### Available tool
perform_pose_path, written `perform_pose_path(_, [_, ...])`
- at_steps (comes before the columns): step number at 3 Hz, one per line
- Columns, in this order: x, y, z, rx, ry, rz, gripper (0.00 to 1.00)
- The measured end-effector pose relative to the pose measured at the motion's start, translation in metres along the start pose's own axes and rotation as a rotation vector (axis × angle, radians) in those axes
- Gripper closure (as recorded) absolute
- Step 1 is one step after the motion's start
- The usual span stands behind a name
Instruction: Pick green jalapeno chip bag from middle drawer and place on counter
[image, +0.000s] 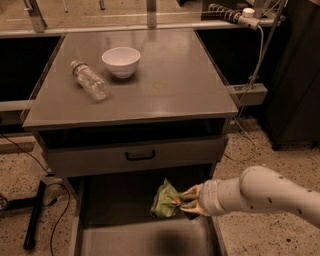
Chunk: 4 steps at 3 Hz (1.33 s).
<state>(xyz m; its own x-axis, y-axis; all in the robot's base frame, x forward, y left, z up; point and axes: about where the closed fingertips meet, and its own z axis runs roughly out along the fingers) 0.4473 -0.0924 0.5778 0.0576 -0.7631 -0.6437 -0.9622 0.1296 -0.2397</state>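
The green jalapeno chip bag (164, 201) is a crinkled green bag held above the open middle drawer (125, 235), whose grey floor lies at the bottom of the view. My gripper (181, 202) comes in from the right on a white arm and is shut on the bag's right edge, with the bag hanging to its left. The counter (165, 85) is the grey top of the cabinet, above and behind the gripper.
A white bowl (121, 61) and a clear plastic bottle (91, 81) lying on its side sit on the counter's back left. A closed drawer front with a black handle (140, 155) is just above the gripper. Cables and a power strip (247, 92) lie at the right.
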Motion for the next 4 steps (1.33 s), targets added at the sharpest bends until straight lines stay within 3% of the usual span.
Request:
perform_pose_path(1, [-0.030, -0.022, -0.064, 0.070, 0.093, -0.028, 1.00])
perform_pose_path(2, [-0.048, -0.039, -0.109, 0.106, 0.126, -0.052, 1.00])
perform_pose_path(3, [-0.048, -0.039, -0.109, 0.106, 0.126, -0.053, 1.00])
perform_pose_path(4, [-0.078, -0.055, -0.138, 0.139, 0.099, -0.105, 1.00])
